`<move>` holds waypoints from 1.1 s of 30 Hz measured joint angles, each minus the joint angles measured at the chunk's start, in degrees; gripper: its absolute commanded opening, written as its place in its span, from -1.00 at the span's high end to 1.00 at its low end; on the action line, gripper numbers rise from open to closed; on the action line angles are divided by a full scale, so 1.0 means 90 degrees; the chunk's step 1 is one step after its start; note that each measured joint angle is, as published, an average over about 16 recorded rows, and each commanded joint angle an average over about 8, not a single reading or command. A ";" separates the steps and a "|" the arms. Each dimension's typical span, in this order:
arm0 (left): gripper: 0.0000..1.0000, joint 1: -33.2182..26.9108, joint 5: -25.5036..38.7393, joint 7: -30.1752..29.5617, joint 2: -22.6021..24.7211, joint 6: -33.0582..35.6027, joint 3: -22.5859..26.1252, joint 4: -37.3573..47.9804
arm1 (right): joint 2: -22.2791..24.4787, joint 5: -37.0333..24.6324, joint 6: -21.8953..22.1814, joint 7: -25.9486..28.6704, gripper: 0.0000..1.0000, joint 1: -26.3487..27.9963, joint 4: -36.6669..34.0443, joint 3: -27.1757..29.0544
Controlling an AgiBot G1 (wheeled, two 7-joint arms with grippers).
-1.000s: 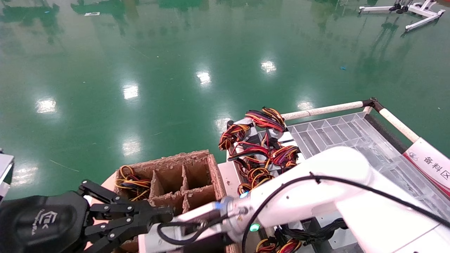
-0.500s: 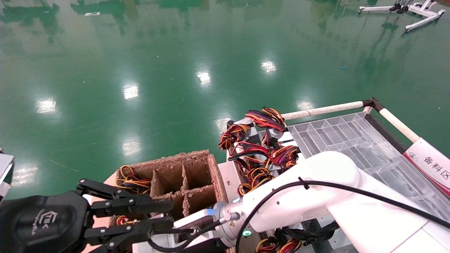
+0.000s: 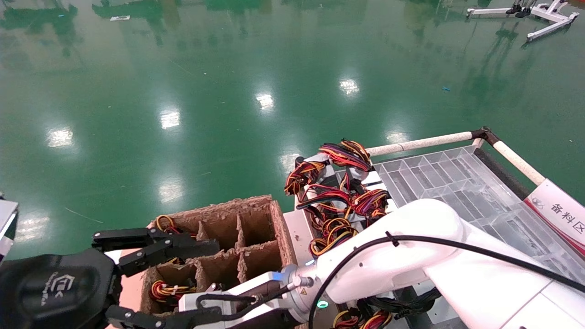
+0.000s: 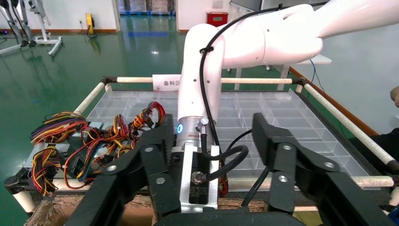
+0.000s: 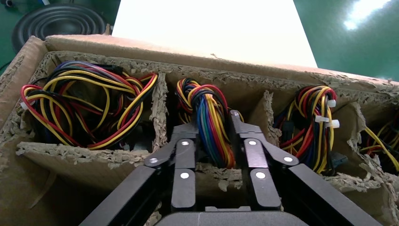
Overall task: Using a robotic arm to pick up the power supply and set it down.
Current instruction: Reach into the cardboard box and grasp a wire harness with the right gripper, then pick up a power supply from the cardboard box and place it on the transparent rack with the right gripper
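Note:
In the right wrist view my right gripper [image 5: 212, 123] reaches into a middle cell of the torn cardboard box [image 5: 94, 155]. Its two black fingers are closing around a looped bundle of red, yellow, blue and orange wires [image 5: 214, 127], which belongs to the power supply. The metal body is hidden down in the cell. In the head view the white right arm [image 3: 411, 256] slants down to the box [image 3: 279, 228], and its gripper is out of sight there. My left gripper [image 3: 215, 281] hovers at the box's near left corner, fingers spread wide and empty [image 4: 214, 141].
Neighbouring cells hold other wire bundles [image 5: 84, 108] [image 5: 313, 127]. A pile of silver units with tangled wires [image 3: 338, 192] lies on the cart beside the box. Behind it is a clear divided tray [image 3: 438, 178] with a white rail [image 3: 420, 144]. Green floor surrounds the cart.
The left gripper's fingers have spread much wider apart. The right arm's wrist has shifted a little lower and leftward over the box.

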 measured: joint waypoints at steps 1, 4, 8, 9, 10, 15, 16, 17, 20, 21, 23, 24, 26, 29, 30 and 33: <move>-1.00 0.0000 0.0000 0.0000 0.0000 0.0000 0.0000 0.0000 | 0.0008 0.0047 -0.0007 -0.0003 1.00 0.0005 -0.0019 -0.0015; -1.00 0.0000 0.0000 0.0000 0.0000 0.0000 0.0000 0.0000 | 0.0041 0.0205 -0.0045 -0.0024 1.00 0.0014 -0.0084 -0.0033; -1.00 0.0000 0.0000 0.0000 0.0000 0.0000 0.0000 0.0000 | 0.0121 0.0446 -0.0134 -0.0072 1.00 0.0008 -0.0158 0.0007; -1.00 0.0000 0.0000 0.0000 0.0000 0.0000 0.0000 0.0000 | 0.0148 0.0511 -0.0162 -0.0086 1.00 0.0003 -0.0172 0.0027; -1.00 0.0000 0.0000 0.0000 0.0000 0.0000 0.0000 0.0000 | 0.0178 0.0580 -0.0192 -0.0099 1.00 -0.0005 -0.0183 0.0051; -1.00 0.0000 0.0000 0.0000 0.0000 0.0000 0.0001 0.0000 | 0.0372 0.0948 -0.0344 -0.0171 1.00 -0.0069 -0.0175 0.0223; -1.00 0.0000 -0.0001 0.0000 0.0000 0.0000 0.0001 0.0000 | 0.0419 0.1020 -0.0368 -0.0186 1.00 -0.0085 -0.0158 0.0264; -1.00 0.0000 -0.0001 0.0000 0.0000 0.0000 0.0001 0.0000 | 0.0469 0.1091 -0.0388 -0.0199 1.00 -0.0102 -0.0135 0.0307; -1.00 0.0000 -0.0001 0.0000 0.0000 0.0000 0.0001 0.0000 | 0.0631 0.1292 -0.0431 -0.0226 1.00 -0.0154 -0.0022 0.0438; -1.00 0.0000 -0.0001 0.0000 0.0000 0.0000 0.0001 0.0000 | 0.0688 0.1356 -0.0439 -0.0229 1.00 -0.0173 0.0028 0.0481; -1.00 0.0000 -0.0001 0.0001 0.0000 0.0000 0.0001 0.0000 | 0.0806 0.1481 -0.0450 -0.0229 1.00 -0.0213 0.0144 0.0567; -1.00 0.0000 -0.0001 0.0001 0.0000 0.0000 0.0001 0.0000 | 0.0866 0.1542 -0.0452 -0.0227 1.00 -0.0233 0.0209 0.0611; -1.00 0.0000 -0.0001 0.0001 0.0000 0.0000 0.0001 0.0000 | 0.0991 0.1661 -0.0446 -0.0220 1.00 -0.0272 0.0353 0.0699; -1.00 0.0000 -0.0001 0.0001 -0.0001 -0.0001 0.0001 0.0000 | 0.1188 0.1824 -0.0417 -0.0203 1.00 -0.0328 0.0593 0.0828; -1.00 0.0000 -0.0001 0.0001 -0.0001 -0.0001 0.0001 0.0000 | 0.1256 0.1878 -0.0403 -0.0194 1.00 -0.0347 0.0678 0.0872; -1.00 0.0000 -0.0001 0.0001 -0.0001 -0.0001 0.0002 0.0000 | 0.1465 0.2035 -0.0356 -0.0167 1.00 -0.0407 0.0944 0.1003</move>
